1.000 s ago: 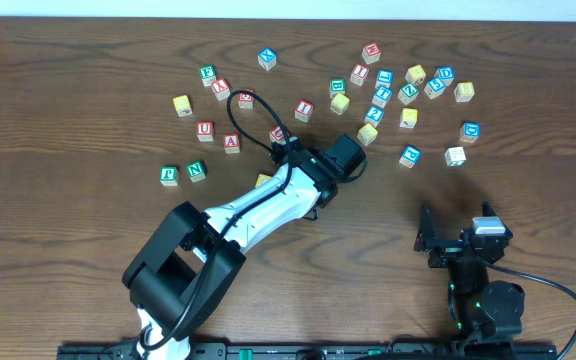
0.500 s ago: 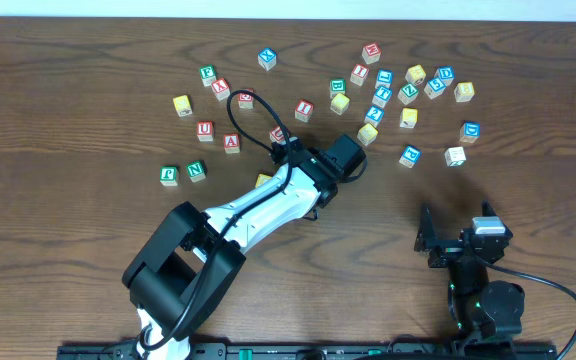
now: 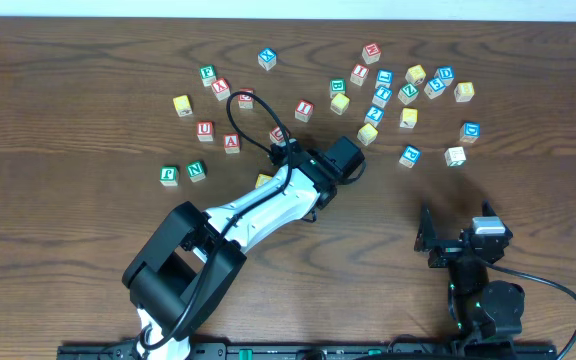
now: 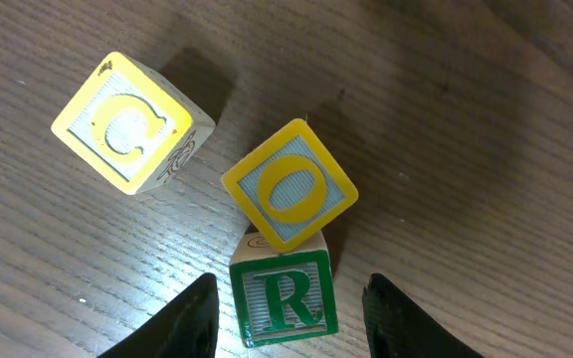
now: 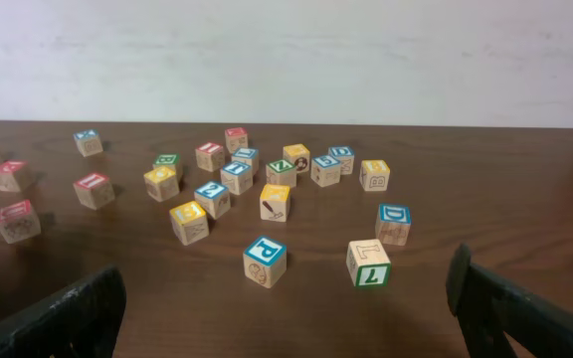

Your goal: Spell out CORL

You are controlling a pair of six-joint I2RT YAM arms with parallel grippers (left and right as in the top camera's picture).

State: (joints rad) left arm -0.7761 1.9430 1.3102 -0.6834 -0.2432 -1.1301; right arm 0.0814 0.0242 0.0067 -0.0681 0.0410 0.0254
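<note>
Wooden surface (image 3: 68, 90), loose cubes (image 3: 408, 118) scattered on far side. Left arm (image 3: 258, 205) reaches mid-surface. Left claw (image 4: 286, 295) apart, straddling green R cube (image 4: 282, 303), gaps both sides. Right claw (image 5: 286, 267) wide apart, empty. Yellow O cube (image 4: 288, 184), turned cornerwise, seems to touch R's far edge. Yellow C cube (image 4: 127, 124) near O, apart.

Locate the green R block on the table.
Left wrist view, bottom centre: the green R block lies inside the open left end effector, directly below the yellow O block.

under my left wrist camera i count three letter cubes: two yellow, the c cube (image 4: 127, 124) and the o cube (image 4: 288, 192), and one green r cube (image 4: 282, 298). overhead i make out roughly twenty-nine scattered cubes (image 3: 266, 58), plus two arms, left arm (image 3: 258, 210) and right arm (image 3: 480, 290).
</note>
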